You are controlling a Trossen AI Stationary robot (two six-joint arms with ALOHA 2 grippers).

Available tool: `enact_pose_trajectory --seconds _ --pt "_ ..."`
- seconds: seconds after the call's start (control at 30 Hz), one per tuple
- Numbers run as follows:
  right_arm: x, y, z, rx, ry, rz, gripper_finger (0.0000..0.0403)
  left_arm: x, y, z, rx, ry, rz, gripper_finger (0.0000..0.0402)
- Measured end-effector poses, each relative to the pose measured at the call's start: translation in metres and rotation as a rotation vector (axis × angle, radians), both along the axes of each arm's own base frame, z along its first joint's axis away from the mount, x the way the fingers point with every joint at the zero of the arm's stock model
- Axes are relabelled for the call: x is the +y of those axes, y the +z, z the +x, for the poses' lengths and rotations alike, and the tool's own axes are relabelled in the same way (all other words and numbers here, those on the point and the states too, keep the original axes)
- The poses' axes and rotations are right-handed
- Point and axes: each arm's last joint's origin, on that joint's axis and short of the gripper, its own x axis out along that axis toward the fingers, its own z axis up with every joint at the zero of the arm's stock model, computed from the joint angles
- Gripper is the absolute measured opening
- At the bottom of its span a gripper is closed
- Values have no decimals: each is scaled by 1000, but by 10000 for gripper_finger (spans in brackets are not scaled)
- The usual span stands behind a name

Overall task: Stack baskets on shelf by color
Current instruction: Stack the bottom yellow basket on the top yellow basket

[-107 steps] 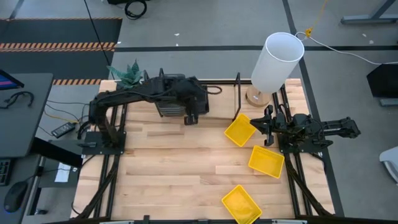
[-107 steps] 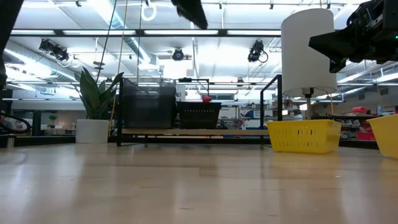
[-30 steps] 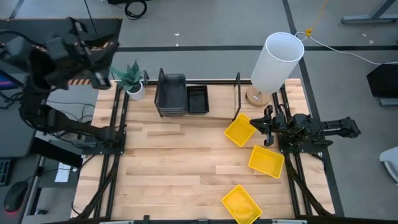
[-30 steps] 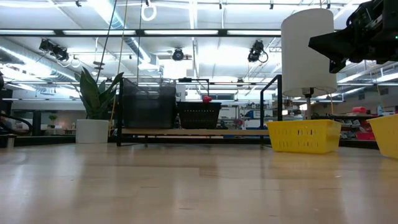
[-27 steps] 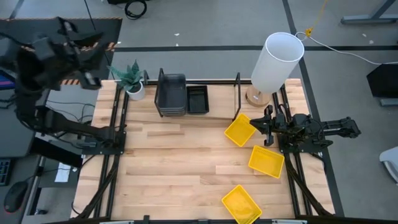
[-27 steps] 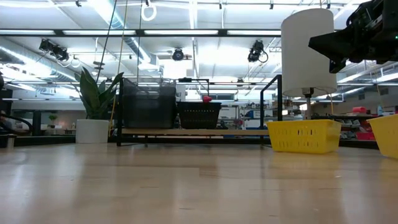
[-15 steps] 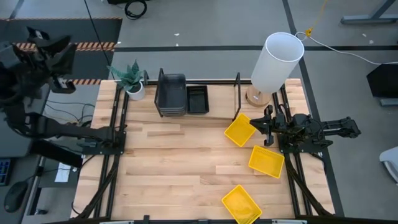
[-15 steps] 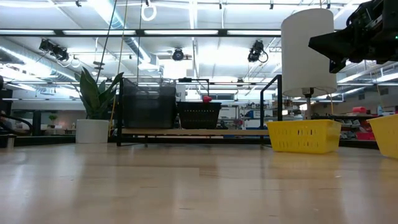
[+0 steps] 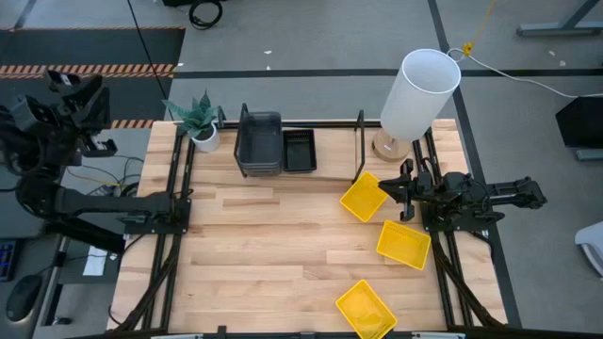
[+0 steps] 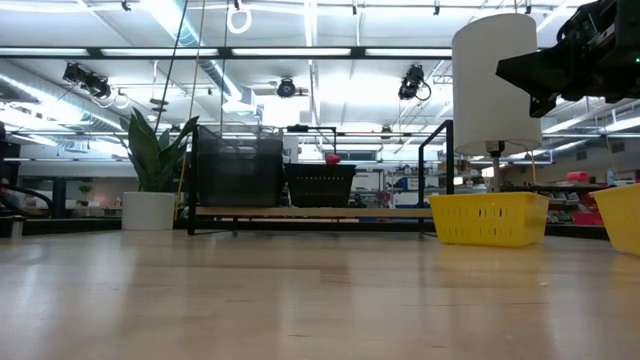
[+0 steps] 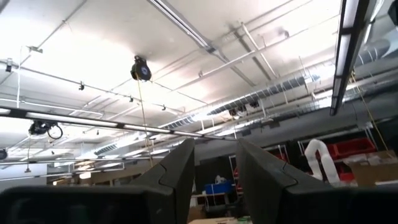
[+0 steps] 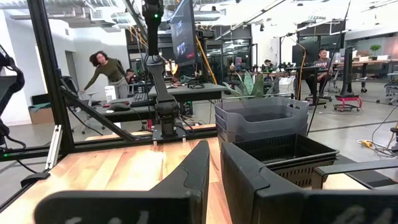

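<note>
The shelf (image 9: 361, 141) stands at the table's far edge. A stack of dark grey baskets (image 9: 259, 141) sits on its left part, with black mesh baskets (image 9: 300, 151) beside them; both also show in the right wrist view as a grey stack (image 12: 261, 118) and black mesh (image 12: 286, 155). Three yellow baskets (image 9: 363, 198) (image 9: 403, 243) (image 9: 366, 308) lie on the table's right half. My right gripper (image 9: 388, 188) (image 12: 214, 146) hovers shut at the table's right, next to the farthest yellow basket. My left gripper (image 9: 77, 94) (image 11: 215, 146) is off the table's left side, open and pointing up at the ceiling.
A tall white cylinder (image 9: 419, 94) stands at the far right corner and a potted plant (image 9: 196, 118) at the far left. The middle and near left of the table (image 9: 254, 254) are bare wood. People (image 12: 106, 71) show in the room beyond.
My left arm has swung farther off the table's left edge, well away from the shelf. The right arm and all the baskets have kept still.
</note>
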Motion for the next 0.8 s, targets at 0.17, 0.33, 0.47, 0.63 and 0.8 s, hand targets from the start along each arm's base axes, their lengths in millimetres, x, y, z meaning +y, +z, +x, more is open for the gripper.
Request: enact_pose_trajectory --seconds 0.17,0.33,0.47,0.63,0.8 --pt "0 0 0 0 0 0 45 0 -23 -3 -19 -14 -14 125" --pt "0 0 0 0 0 0 45 -1 -44 -4 -24 -29 -32 125" --pt "0 0 0 -1 0 0 45 -1 -59 -6 -44 -45 -46 125" --pt "0 0 0 -1 0 0 45 -2 -75 -9 -67 -77 -68 125" --pt "0 0 0 0 0 0 45 -3 -93 -15 -100 -96 -83 125"
